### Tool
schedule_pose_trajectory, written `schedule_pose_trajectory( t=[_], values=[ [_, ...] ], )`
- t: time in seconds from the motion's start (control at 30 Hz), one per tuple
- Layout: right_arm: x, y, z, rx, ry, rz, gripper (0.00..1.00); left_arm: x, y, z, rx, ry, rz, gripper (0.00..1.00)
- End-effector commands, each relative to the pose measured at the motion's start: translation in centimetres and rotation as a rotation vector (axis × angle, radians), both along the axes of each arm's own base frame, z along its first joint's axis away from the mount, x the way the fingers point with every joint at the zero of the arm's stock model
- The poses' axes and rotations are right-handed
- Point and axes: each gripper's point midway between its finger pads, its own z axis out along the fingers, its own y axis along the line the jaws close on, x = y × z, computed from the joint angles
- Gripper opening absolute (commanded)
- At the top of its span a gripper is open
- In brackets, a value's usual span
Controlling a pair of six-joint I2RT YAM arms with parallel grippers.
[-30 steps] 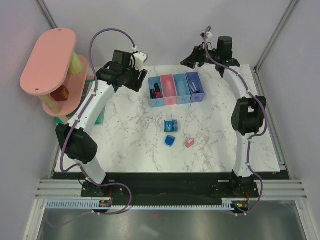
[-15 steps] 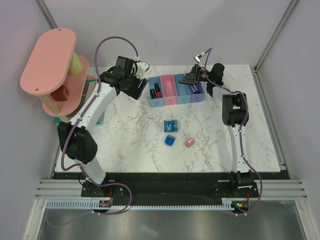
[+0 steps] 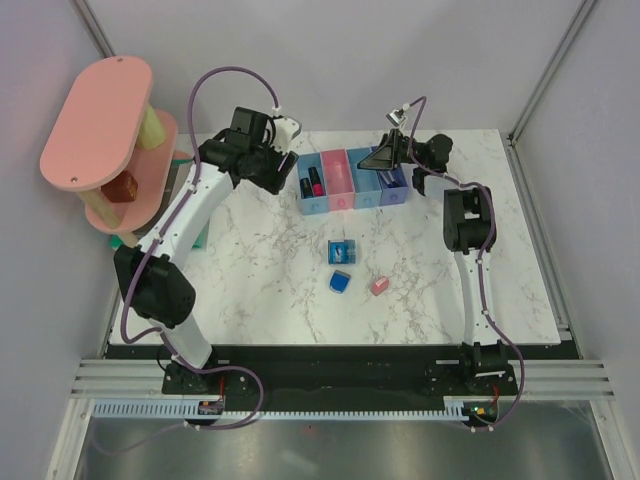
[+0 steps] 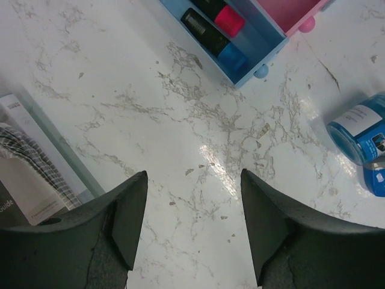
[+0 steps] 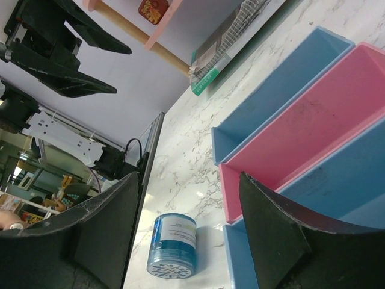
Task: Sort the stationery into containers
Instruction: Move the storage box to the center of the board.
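Observation:
Four joined bins (image 3: 350, 181) stand at the back of the table: light blue, pink, light blue, purple-blue. Two black markers (image 3: 312, 183), capped pink and blue, lie in the left light blue bin (image 4: 255, 45). A round blue roll (image 3: 342, 252), a blue wedge block (image 3: 340, 283) and a pink eraser (image 3: 379, 286) lie on the marble in front. My left gripper (image 3: 283, 172) is open and empty, just left of the bins; its view (image 4: 192, 174) shows bare marble between the fingers. My right gripper (image 3: 380, 158) is open and empty over the right bins, looking along them (image 5: 187, 176) at the roll (image 5: 174, 247). A thin pen shows in the purple-blue bin.
A pink tiered shelf tower (image 3: 100, 125) stands at the far left with a small red item on it. A flat printed box (image 4: 30, 162) lies on the table beside it. Grey walls close in the back and sides.
My right arm folded in from the back right corner until its gripper sits over the right bins. My left gripper shifted slightly toward the bins. The stationery has not moved.

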Motion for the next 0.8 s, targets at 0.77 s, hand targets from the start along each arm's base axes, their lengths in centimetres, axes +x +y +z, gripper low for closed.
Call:
schedule_pose_trajectory(
  t=[0.77],
  values=[
    [9.4,-15.0,11.4,-0.826,-0.390,-0.926,0.98,2.2,-0.5,6.1,0.027,-0.197,0.040,0.71]
  ],
)
